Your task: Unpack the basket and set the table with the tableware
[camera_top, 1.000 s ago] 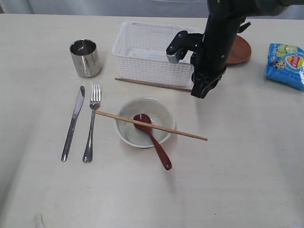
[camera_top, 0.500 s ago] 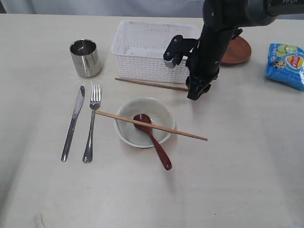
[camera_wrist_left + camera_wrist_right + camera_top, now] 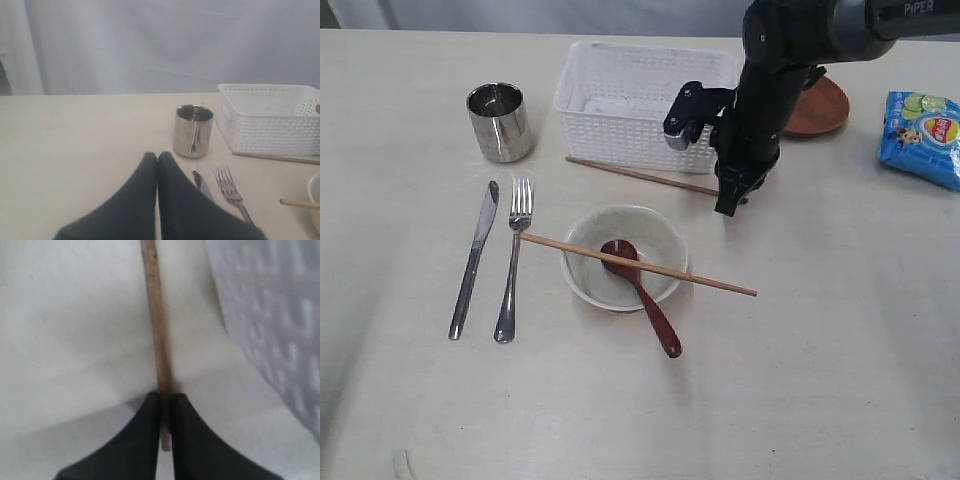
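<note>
Just in front of the basket (image 3: 620, 140), on the table (image 3: 820, 350), a chopstick (image 3: 640, 175) is shown lying along the basket's near wall. Its end toward the basket's right corner is clamped between the two fingers of the right gripper (image 3: 728, 203), a grip confirmed in the right wrist view, where the stick (image 3: 155, 315) is seen pinched at the fingertips of the gripper (image 3: 164, 397). Farther in front of the basket, an off-white bowl (image 3: 610, 222) is set with a red-brown spoon (image 3: 655, 315) leaning in it and a second chopstick (image 3: 720, 284) laid across its rim. To the basket's left in the exterior view, a steel cup (image 3: 500, 122) is stood upright; a knife (image 3: 472, 262) and a fork (image 3: 514, 262) are laid side by side in front of it. A brown plate (image 3: 815, 105) is partly hidden behind the arm at the basket's right, and a blue chip bag (image 3: 923, 135) is placed beyond it. The left gripper (image 3: 157, 157) is seen only in its wrist view, fingers pressed together on nothing.
</note>
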Action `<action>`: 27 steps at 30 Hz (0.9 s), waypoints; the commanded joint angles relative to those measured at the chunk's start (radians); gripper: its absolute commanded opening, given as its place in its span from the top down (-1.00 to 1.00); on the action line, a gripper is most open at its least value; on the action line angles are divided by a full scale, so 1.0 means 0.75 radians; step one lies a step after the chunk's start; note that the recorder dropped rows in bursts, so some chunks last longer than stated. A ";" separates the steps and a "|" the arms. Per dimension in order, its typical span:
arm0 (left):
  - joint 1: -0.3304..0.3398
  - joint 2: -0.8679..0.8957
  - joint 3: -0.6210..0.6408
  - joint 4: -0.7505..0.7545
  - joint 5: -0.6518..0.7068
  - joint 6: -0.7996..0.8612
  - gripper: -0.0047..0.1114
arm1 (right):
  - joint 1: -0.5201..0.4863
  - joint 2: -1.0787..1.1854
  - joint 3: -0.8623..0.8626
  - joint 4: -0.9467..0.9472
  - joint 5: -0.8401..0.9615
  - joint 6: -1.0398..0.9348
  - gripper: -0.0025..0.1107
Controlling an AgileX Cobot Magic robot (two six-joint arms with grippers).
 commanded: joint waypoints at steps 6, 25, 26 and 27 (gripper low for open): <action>-0.001 -0.005 0.004 -0.004 -0.014 0.000 0.92 | -0.008 -0.118 0.006 -0.087 0.064 0.010 0.96; -0.001 -0.005 0.004 -0.004 -0.014 0.000 0.92 | 0.209 -0.409 0.126 0.108 0.331 -0.018 0.96; -0.001 -0.005 0.004 -0.004 -0.014 0.000 0.92 | 0.222 -0.415 0.153 0.091 0.325 0.015 0.96; -0.001 -0.005 0.004 -0.004 -0.014 0.000 0.92 | 0.228 -0.424 0.180 0.083 0.314 0.036 0.96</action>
